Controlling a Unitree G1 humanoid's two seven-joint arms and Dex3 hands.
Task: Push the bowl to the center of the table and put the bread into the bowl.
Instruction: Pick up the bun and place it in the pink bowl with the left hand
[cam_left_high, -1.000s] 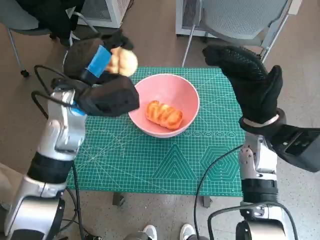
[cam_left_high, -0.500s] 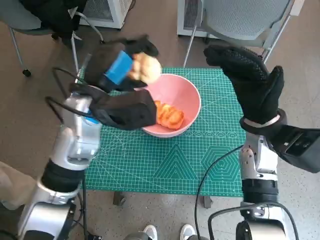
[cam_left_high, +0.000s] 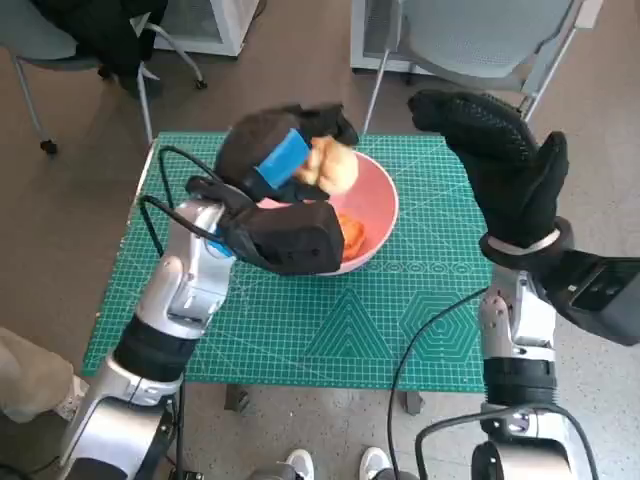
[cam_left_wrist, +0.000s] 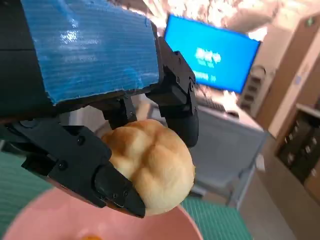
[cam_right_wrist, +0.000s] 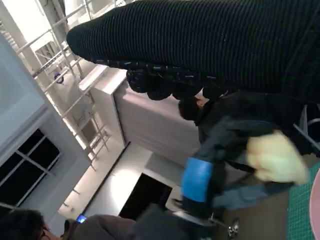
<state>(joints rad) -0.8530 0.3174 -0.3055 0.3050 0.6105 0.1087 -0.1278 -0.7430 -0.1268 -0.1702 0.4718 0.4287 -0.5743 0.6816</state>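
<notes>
- I am holding the pale round bread roll (cam_left_high: 335, 168) in my left hand (cam_left_high: 285, 165), directly above the far rim of the pink bowl (cam_left_high: 382, 203); the left wrist view is showing the roll (cam_left_wrist: 150, 165) hanging just over the pink rim (cam_left_wrist: 195, 227).
- The bowl is sitting on the desk (cam_left_high: 330, 330) about midway between its left and right edges, though nearer the far edge than the near one, so I am judging the push as done or nearly so.
- A second, orange-brown braided piece of bread (cam_left_high: 352, 232) is already lying inside the bowl, partly hidden behind my left forearm.
- What I am judging as left: lowering the roll a little and letting it go into the bowl.
- My left hand's black fingers (cam_left_wrist: 100, 175) are wrapping round the roll from both sides, gripping it firmly, with the blue tape (cam_left_wrist: 95, 50) across the hand's back turned upward.
- My right hand (cam_left_high: 500, 165) is hanging raised over the desk's far right corner, its gloved fingers stretched out and holding nothing, touching neither the bowl nor the bread.
- The right wrist view is showing only the glove (cam_right_wrist: 200, 45) as a dark band, with my left hand and the roll (cam_right_wrist: 277, 157) blurred beyond it.
</notes>
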